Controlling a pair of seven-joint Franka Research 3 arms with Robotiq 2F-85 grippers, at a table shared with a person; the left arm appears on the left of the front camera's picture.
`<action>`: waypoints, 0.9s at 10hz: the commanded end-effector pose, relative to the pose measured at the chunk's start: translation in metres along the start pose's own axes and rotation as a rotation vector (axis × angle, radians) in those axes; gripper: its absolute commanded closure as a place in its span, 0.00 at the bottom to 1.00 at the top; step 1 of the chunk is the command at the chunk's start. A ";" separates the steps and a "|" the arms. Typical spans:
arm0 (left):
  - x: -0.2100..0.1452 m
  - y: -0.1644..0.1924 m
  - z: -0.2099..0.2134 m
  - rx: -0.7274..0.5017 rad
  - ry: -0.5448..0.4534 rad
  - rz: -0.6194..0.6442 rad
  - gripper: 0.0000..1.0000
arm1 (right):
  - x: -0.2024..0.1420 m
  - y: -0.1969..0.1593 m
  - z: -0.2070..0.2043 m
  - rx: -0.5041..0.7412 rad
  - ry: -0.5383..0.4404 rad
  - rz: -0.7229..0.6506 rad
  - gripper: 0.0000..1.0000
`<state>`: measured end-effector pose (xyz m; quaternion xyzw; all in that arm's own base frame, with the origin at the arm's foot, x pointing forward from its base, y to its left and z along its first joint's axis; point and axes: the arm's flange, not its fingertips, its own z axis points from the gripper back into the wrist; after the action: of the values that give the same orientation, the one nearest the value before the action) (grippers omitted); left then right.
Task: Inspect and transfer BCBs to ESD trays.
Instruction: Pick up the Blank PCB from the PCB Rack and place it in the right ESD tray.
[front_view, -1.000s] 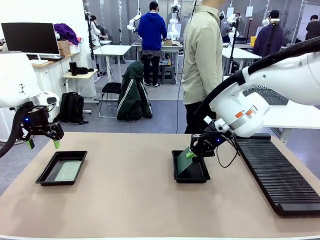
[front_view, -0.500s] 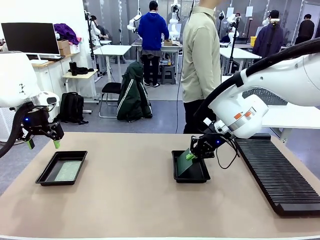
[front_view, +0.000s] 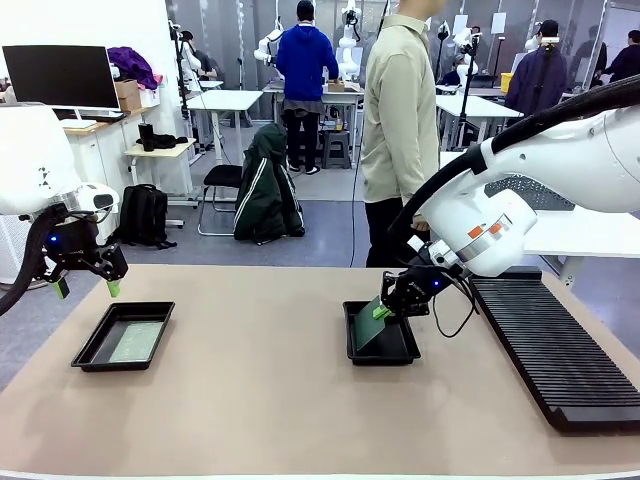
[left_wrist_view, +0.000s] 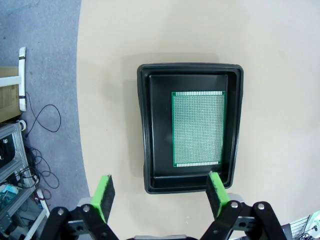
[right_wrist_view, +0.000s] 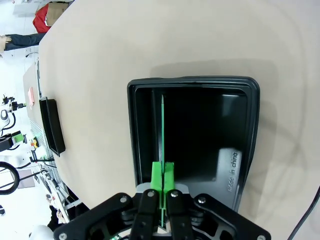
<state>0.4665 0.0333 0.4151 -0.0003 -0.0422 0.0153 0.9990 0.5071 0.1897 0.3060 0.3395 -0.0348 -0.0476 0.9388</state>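
Note:
Two black ESD trays sit on the tan table. The left tray (front_view: 122, 336) (left_wrist_view: 145, 125) holds a green BCB (front_view: 135, 341) (left_wrist_view: 198, 128) lying flat on its floor. My left gripper (front_view: 85, 288) (left_wrist_view: 160, 192) hovers open above that tray's near rim, nothing between its pads. The right tray (front_view: 381, 350) (right_wrist_view: 245, 130) is below my right gripper (front_view: 381, 310) (right_wrist_view: 162, 175), which is shut on a second BCB (front_view: 367, 326) (right_wrist_view: 162, 135). That board is tilted, its lower edge down inside the tray; the right wrist view shows it edge-on.
A long ribbed black rack (front_view: 550, 345) lies along the table's right side. A person in a beige shirt (front_view: 400, 110) stands at the far edge behind the right tray. The table's middle is bare tan surface (front_view: 250, 370).
The right gripper and its board have shifted very slightly; the person behind the table has stepped a little to the left. The left arm is still.

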 end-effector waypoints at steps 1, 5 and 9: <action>-0.001 0.000 -0.002 -0.007 -0.009 -0.001 0.03 | -0.001 0.000 -0.001 -0.001 0.002 0.001 0.98; -0.001 0.000 -0.002 -0.007 -0.009 -0.001 0.03 | 0.001 0.003 -0.001 -0.008 0.013 -0.001 0.84; -0.001 0.000 -0.002 -0.007 -0.009 -0.001 0.03 | 0.000 0.012 0.002 -0.066 0.010 -0.001 0.65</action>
<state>0.4665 0.0333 0.4151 -0.0003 -0.0422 0.0153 0.9990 0.5073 0.1913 0.3079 0.3201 -0.0276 -0.0423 0.9460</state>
